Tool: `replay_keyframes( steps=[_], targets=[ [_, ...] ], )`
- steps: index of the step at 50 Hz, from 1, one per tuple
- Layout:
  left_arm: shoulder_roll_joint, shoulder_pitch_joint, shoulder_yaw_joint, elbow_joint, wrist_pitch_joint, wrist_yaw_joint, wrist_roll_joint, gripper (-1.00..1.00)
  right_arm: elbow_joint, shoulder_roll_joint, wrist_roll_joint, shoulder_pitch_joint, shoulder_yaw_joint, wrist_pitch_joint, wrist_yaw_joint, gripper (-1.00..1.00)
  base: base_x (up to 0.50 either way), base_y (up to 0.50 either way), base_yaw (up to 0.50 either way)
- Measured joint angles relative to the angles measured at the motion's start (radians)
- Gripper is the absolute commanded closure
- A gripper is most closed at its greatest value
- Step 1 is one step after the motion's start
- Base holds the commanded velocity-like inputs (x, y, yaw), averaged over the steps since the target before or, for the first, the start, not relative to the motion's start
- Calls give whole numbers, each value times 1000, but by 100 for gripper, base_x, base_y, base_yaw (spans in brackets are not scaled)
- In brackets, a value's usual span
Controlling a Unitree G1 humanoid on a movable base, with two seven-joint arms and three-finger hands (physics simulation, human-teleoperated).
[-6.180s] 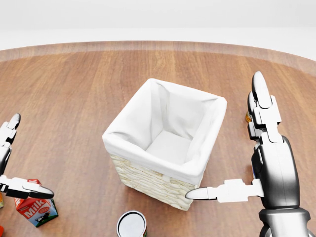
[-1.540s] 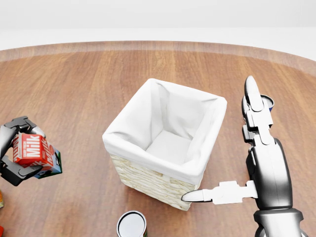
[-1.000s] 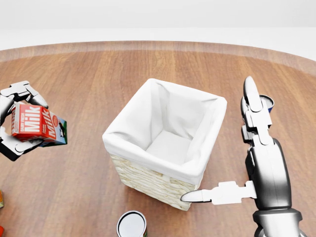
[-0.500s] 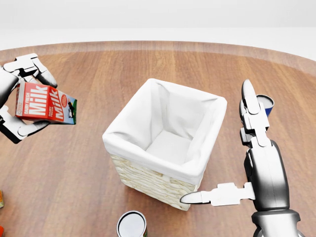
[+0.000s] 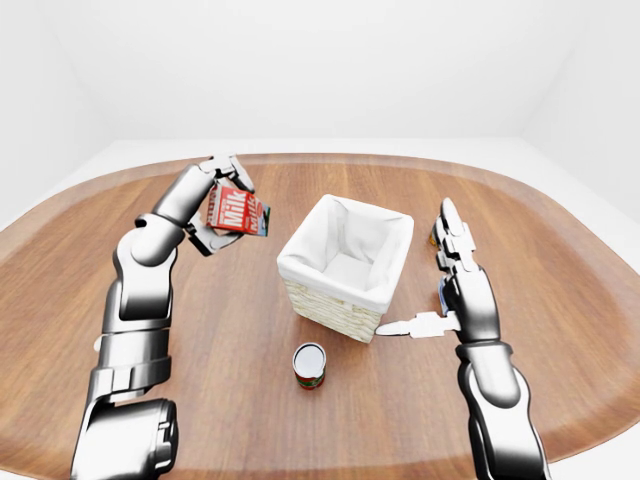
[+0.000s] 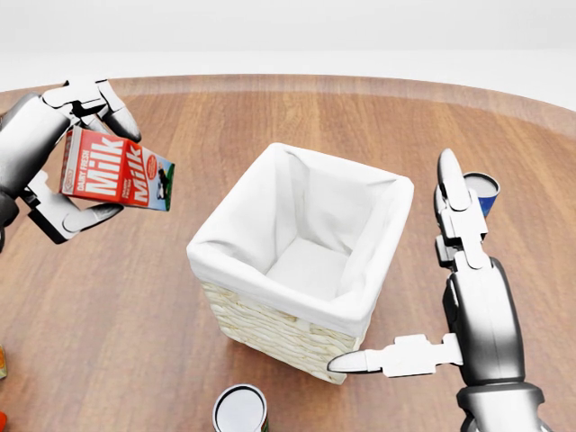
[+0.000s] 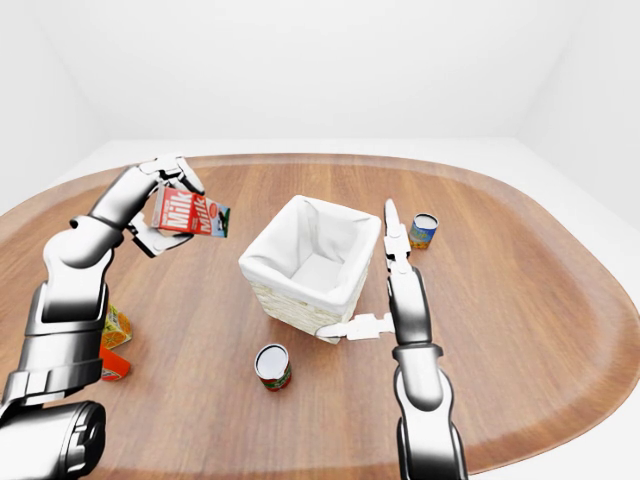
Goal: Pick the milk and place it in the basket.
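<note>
Up at the left of the head view, the left hand (image 6: 63, 171) holds the milk (image 6: 115, 169) in the air, its fingers (image 6: 115, 108) closed round the red carton from above and below; the carton lies tilted on its side, clear of the wooden counter (image 6: 180, 135) and well left of the basket (image 6: 301, 261). That wicker basket, lined with white cloth, stands near the middle of the counter and its inside shows only the lining. Beside its right side the right hand (image 6: 450, 297) is spread open, holding nothing, 1 finger pointing far and the thumb pointing left, close to the basket's near corner. A can (image 7: 271, 366) stands near the basket's near side, and another can (image 7: 424, 230) stands to the far right.
</note>
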Motion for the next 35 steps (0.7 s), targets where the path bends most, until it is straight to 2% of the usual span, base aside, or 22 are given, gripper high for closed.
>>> replay_keyframes(
  steps=[8, 18, 35],
  targets=[
    [-19, -18, -12, -41, 30, -18, 1, 100, 4, 0, -1, 0, 2, 0, -1, -100, 0, 0, 0],
    [-47, -26, -30, -86, 54, -36, 14, 100, 6, 0, 1, -2, 1, 0, 0, -100, 0, 0, 0],
    [-129, -38, -80, -196, 134, -79, 23, 100, -1, 0, 3, -3, -1, 0, 0, -100, 0, 0, 0]
  ],
)
